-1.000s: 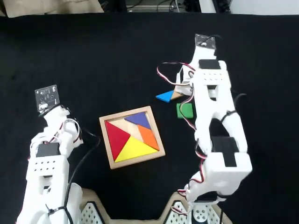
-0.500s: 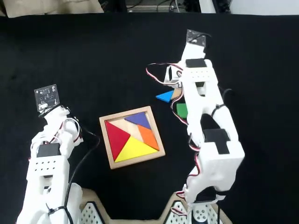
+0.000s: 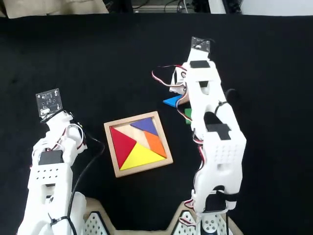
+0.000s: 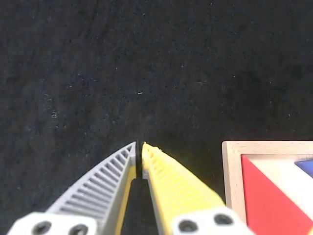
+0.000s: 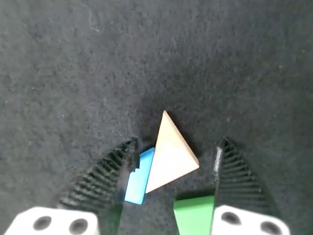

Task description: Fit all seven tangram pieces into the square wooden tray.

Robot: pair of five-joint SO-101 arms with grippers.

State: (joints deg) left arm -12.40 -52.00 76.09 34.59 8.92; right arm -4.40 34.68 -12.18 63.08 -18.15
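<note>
The square wooden tray lies mid-table and holds a red triangle, a yellow triangle, an orange piece and a purple piece. Right of it lie a blue triangle, a plain wooden triangle and a green piece. My right gripper is open, its fingers straddling the wooden triangle, with the blue triangle by one finger. My left gripper is shut with nothing in it, over bare cloth left of the tray's corner.
Black cloth covers the whole table. The right arm stretches over the loose pieces and hides most of them from above. The left arm stands at the near left. Arm bases sit at the front edge.
The right arm has swung left, bringing its gripper over the loose pieces and covering the green one. The left arm and the tray have not moved.
</note>
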